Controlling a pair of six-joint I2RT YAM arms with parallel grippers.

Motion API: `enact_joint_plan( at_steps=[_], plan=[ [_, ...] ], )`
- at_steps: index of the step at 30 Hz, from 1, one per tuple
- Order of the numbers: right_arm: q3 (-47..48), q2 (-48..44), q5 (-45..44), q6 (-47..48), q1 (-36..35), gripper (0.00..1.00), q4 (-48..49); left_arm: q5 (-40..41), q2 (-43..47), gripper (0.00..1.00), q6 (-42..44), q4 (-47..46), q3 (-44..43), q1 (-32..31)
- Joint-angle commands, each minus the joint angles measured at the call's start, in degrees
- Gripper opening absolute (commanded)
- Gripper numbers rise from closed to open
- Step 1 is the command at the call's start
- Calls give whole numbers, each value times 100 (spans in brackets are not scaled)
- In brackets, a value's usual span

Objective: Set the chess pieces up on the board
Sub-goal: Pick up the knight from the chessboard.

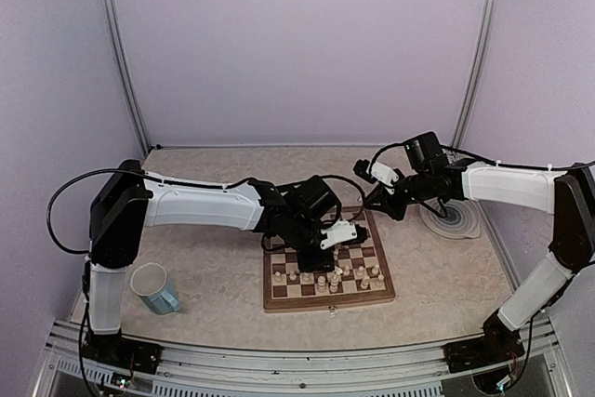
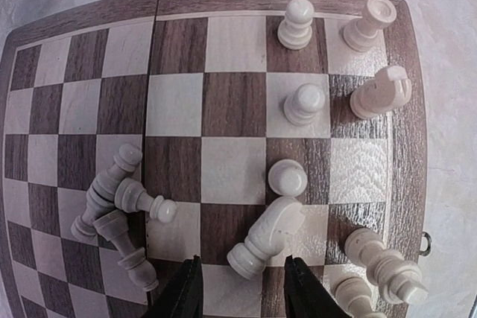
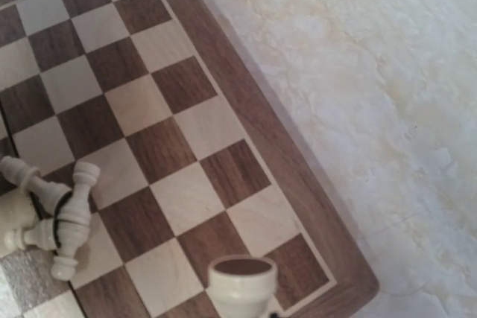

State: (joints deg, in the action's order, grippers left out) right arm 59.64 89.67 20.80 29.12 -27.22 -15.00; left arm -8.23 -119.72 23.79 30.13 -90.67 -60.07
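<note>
While cream chess pieces (image 2: 304, 103) sit on the checked wooden board (image 2: 231, 102)

Left end effector (image 2: 243, 281): half wide above one fallen piece (image 2: 268, 236). Right end effector (image 1: 384, 204) pinches one cream rook (image 3: 241, 284). Nearby: one blue cup (image 1: 155, 287), one round grey plate (image 1: 454, 220).

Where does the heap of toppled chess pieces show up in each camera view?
Top external: cannot pick it out; the left gripper covers part of the board.
Left wrist: the heap of toppled pieces lies lower left, across the fold seam.
Right wrist: at the left edge, below the middle.
Shared landmark: the board's brown border, seen in all three.
</note>
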Motion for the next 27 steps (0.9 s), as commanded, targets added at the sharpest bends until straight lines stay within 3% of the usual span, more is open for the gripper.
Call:
enact_joint_plan(
  at_steps=[1,8,15,27],
  plan=[
    [-68,-46,109,-4,83,0,30,114,-234,39,176,87,-247,-86],
    [-82,-29,126,-12,103,0,33,153,-389,37,239,119,-243,-109],
    [-68,11,153,-25,112,0,26,256,-376,24,247,170,-199,-95],
    [-76,24,207,-30,121,0,15,333,817,18,-381,-228,666,639]
  ],
)
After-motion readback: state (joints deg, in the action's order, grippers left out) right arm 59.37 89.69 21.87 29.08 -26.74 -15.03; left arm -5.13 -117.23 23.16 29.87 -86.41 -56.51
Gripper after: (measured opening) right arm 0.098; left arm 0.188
